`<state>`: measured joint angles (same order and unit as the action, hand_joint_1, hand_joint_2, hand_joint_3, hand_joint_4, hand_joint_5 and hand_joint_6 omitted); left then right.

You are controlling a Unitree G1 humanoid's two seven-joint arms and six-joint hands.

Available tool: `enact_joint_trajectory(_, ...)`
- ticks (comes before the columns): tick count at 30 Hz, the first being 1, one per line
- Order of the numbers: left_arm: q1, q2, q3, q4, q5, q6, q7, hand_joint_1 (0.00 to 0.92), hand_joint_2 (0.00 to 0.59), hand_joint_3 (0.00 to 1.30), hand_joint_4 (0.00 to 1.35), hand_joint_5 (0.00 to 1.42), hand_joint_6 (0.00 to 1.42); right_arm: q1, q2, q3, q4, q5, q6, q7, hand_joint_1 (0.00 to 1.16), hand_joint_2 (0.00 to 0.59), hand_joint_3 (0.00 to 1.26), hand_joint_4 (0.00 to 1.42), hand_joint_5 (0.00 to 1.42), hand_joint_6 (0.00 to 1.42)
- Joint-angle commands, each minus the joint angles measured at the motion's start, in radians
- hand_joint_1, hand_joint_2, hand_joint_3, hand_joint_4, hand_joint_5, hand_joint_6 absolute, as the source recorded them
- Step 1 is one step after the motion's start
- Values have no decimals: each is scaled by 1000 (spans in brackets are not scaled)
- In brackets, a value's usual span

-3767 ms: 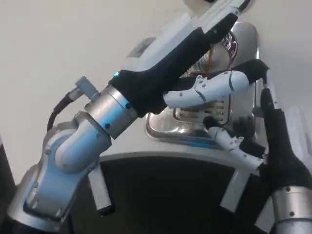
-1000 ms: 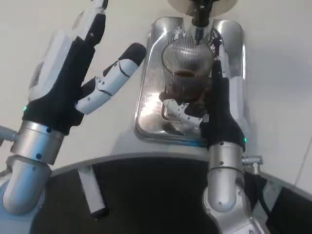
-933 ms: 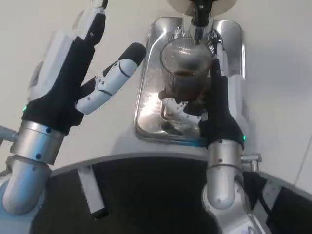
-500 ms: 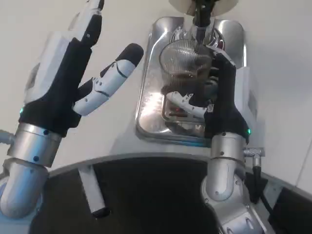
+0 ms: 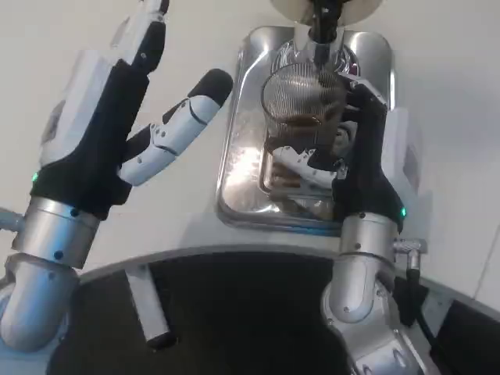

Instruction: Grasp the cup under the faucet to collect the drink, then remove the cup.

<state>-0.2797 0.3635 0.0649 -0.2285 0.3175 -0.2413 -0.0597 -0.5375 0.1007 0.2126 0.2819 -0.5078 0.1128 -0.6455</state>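
A clear ribbed cup point(image 5: 301, 109) with dark drink in its lower part stands on the steel drip tray point(image 5: 244, 164), right under the black faucet nozzle point(image 5: 322, 23). My right hand point(image 5: 355, 160) wraps around the cup from the right and grips it, white fingers curling across its front near the base. My left hand point(image 5: 117, 117) hovers over the white table to the left of the tray, fingers spread, holding nothing.
The dispenser's pale round base point(image 5: 328, 8) sits at the top edge above the tray. A dark curved table rim point(image 5: 234, 312) runs along the bottom. White tabletop point(image 5: 195, 211) lies between my left hand and the tray.
Since 3.8 s ago my left arm has swung off the tray to the left. In the last second my right hand has turned and closed around the cup.
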Motion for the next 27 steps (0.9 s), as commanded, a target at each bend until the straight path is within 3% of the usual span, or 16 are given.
enact_joint_trajectory(1, 24, 3, -3, -20, 5, 8, -5, 0, 208, 0, 0, 0, 0, -11, 45, -2, -21, -1, -5, -24, 1162, 409, 647, 624, 782, 1157)
enact_joint_trajectory(11, 20, 1, -7, -15, 3, 8, -6, 0, 208, 0, 0, 0, 0, 2, 45, -12, -46, 6, -5, -25, 1162, 392, 673, 660, 804, 1170)
enact_joint_trajectory(27, 13, 2, -13, -15, 10, 20, -7, 0, 211, 0, 0, 0, 0, 80, 59, 15, -147, -10, 7, -25, 1162, 382, 687, 669, 814, 1171)
